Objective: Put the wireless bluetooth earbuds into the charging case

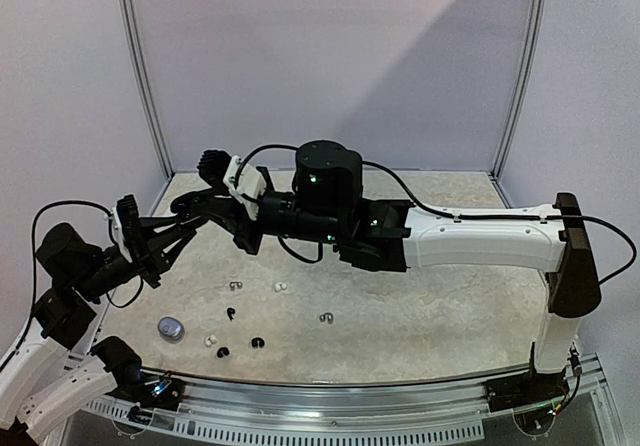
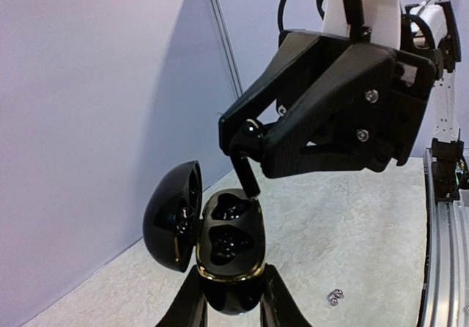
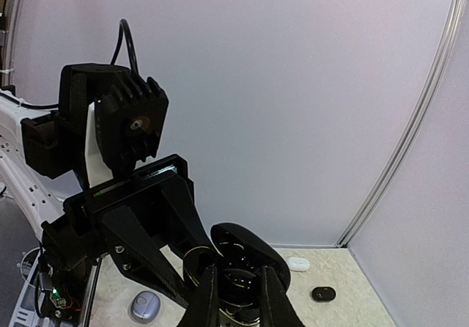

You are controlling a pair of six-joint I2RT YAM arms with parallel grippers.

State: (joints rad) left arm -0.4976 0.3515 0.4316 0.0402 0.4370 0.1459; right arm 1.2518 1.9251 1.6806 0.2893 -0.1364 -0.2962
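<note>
My left gripper (image 2: 231, 279) is shut on the base of a black charging case (image 2: 229, 243) and holds it up above the table. The lid (image 2: 172, 213) stands open to the left, and both sockets look empty. My right gripper (image 3: 239, 268) hangs over the case with its fingers nearly shut; a bud's stem touches the case's far rim. I see the black bud between the fingers. In the top view the two grippers meet at the left (image 1: 190, 218). Loose earbuds lie on the table: white (image 1: 280, 287), silvery (image 1: 326, 317) and black (image 1: 231, 313).
A grey-blue case (image 1: 170, 328) lies near the front left. A white case (image 3: 298, 263) and a small black case (image 3: 323, 293) lie by the back wall. A silvery bud pair (image 2: 335, 295) lies under the held case. Walls close off the left and back.
</note>
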